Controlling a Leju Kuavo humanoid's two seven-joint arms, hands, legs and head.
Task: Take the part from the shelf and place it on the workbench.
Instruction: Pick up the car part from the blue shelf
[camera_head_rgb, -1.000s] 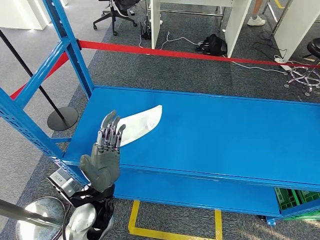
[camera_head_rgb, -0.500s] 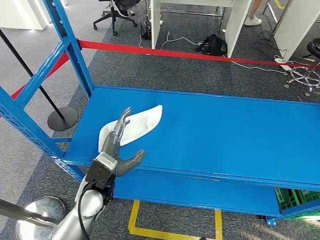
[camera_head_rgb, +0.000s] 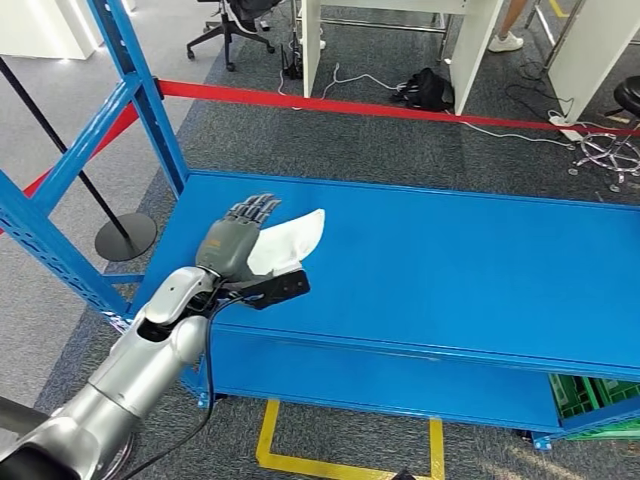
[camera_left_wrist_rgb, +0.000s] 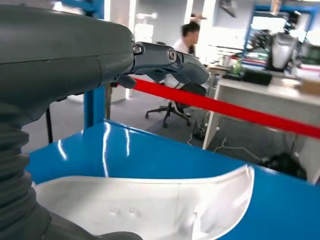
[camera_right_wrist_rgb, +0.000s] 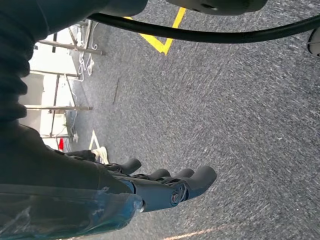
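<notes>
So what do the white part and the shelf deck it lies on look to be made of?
White part: probably moulded plastic, smooth semi-gloss; a thin curved shell with a raised lip in the left wrist view. Shelf deck: likely painted or powder-coated sheet metal, glossy blue; light streaks reflect off it.

- Bright, even indoor light; streaks of glare on the blue shelf (camera_left_wrist_rgb: 124, 150).
- Office background blurred and overexposed in the left wrist view.

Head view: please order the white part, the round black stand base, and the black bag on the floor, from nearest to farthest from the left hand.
1. White part, directly under the left hand on the shelf.
2. Round black stand base, on the floor beyond the shelf's left end.
3. Black bag, far behind the red tape.
</notes>
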